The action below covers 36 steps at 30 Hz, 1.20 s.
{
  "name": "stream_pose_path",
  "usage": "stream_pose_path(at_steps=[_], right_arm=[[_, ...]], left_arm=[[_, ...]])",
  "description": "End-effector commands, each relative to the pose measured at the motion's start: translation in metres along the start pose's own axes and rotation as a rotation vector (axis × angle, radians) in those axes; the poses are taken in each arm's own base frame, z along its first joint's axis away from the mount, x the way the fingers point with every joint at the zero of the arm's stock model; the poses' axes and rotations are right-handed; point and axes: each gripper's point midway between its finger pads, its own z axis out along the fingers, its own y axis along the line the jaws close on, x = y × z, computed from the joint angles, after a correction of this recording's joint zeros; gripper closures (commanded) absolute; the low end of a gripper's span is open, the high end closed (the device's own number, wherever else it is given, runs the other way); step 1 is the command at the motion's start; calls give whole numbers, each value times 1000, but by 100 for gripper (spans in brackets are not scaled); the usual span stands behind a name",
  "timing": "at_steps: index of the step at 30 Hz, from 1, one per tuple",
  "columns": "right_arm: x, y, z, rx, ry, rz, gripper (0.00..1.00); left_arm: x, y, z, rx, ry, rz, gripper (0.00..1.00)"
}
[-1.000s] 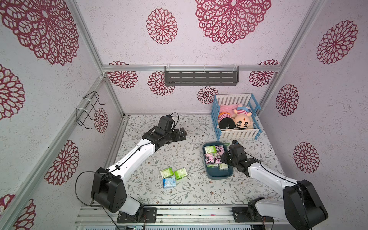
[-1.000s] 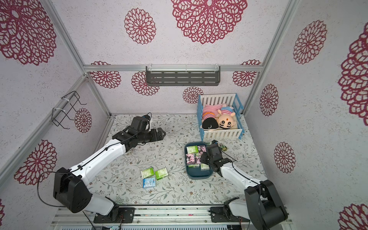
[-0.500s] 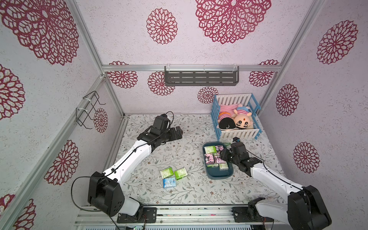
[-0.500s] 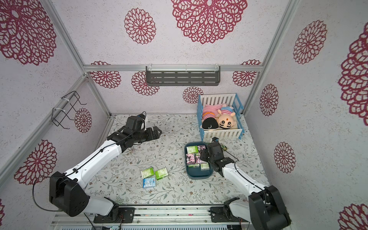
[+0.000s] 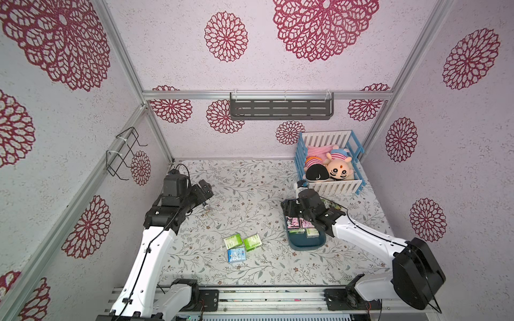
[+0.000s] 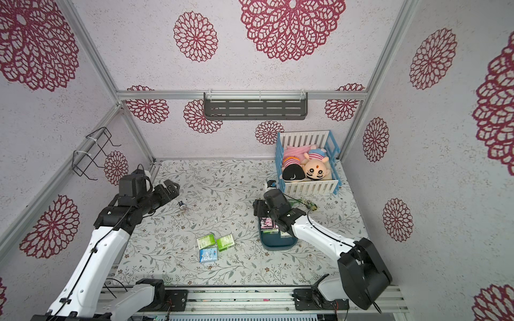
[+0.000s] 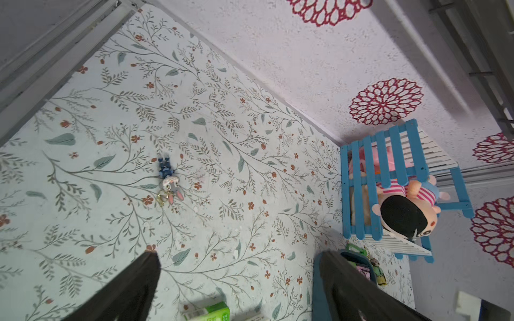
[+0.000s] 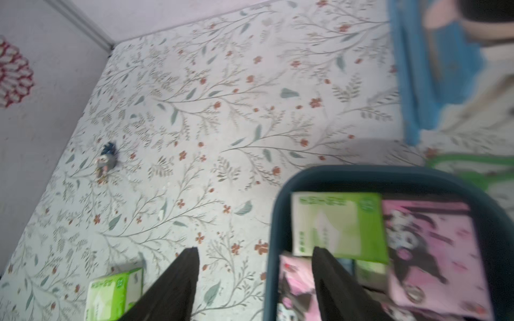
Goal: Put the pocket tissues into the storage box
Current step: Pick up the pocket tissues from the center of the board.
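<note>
Floral tabletop; rim of storage box lies under spread right gripper

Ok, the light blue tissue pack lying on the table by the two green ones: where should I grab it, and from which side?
Come straight down on the light blue tissue pack: it lies flat, so a top-down approach suits best. Close on its two short ends, which stand free; its far long edge sits close against a green tissue pack, probably leaving no room there.
</note>
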Motion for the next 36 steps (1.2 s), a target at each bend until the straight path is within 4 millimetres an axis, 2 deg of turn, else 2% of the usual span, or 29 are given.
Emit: stream_pose_path(at_steps=[1, 4, 9, 12, 15, 23, 36], right_arm=[[5, 53, 10, -153, 46, -120, 27], [38, 68, 31, -223, 197, -102, 28], [75, 98, 39, -299, 289, -163, 29], [103, 116, 44, -334, 384, -222, 28], [123, 125, 53, -324, 444, -263, 29], [134, 159, 74, -385, 489, -300, 29], [157, 182, 92, -413, 550, -335, 33]], left_arm=[[18, 16, 6, -34, 43, -16, 3], [27, 22, 10, -51, 70, -43, 3], [20, 24, 4, -71, 36, -42, 3], [22, 26, 11, -87, 52, -44, 3], [25, 30, 18, -106, 71, -65, 3], [26, 46, 15, -141, 53, -63, 3], [27, 48, 17, -130, 67, -75, 3]])
